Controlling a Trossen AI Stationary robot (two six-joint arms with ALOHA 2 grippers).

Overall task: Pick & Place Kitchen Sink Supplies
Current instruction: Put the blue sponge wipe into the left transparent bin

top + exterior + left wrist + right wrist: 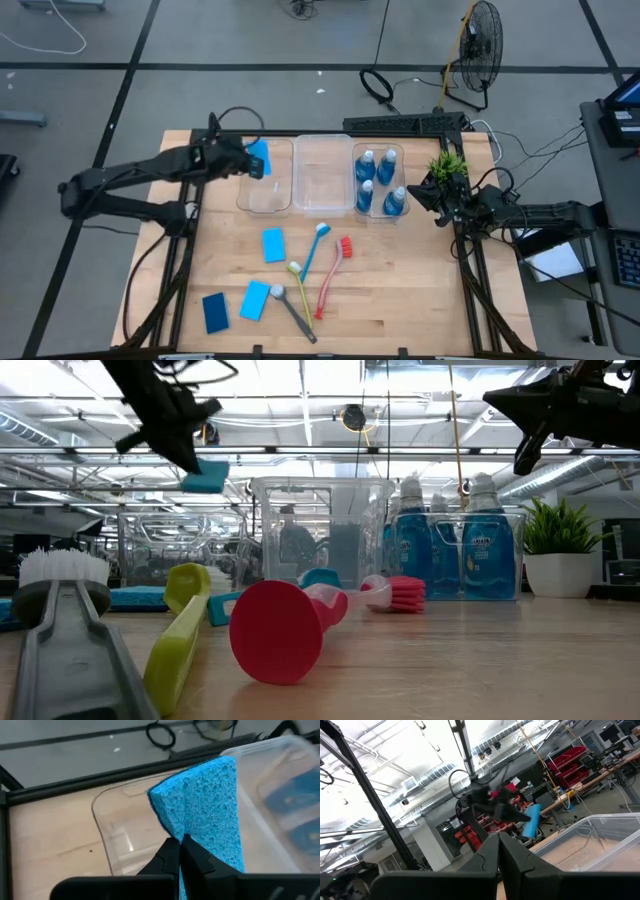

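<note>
Left pincer (254, 163): pinching a blue sponge (259, 157), held in the air over the left clear bin (266, 177), near that bin's back left edge.
Held sponge, left wrist view: the sponge (205, 815) stands on edge between the closed fingers (167, 857), above the bin's curved rim (100, 815).
Right pincer (437, 205): pressed together, holding nothing, raised beside the right edge of the bottle bin (377, 181) and just in front of the potted plant (449, 166).
Middle bin (322, 174): clear, sitting between the left bin and the bottle bin.
Bottles (375, 181): four with blue liquid, upright inside the right bin.
Loose sponges: one (273, 244) on the counter (400, 290) in front of the bins, two more (254, 300) (214, 312) nearer the front left corner.
Brushes: blue (315, 248), red (334, 275), yellow-green (301, 288) and grey (291, 312), lying close together mid-counter.
Open room: bare wood along the right half of the counter, and along the left edge beside the left bin.
</note>
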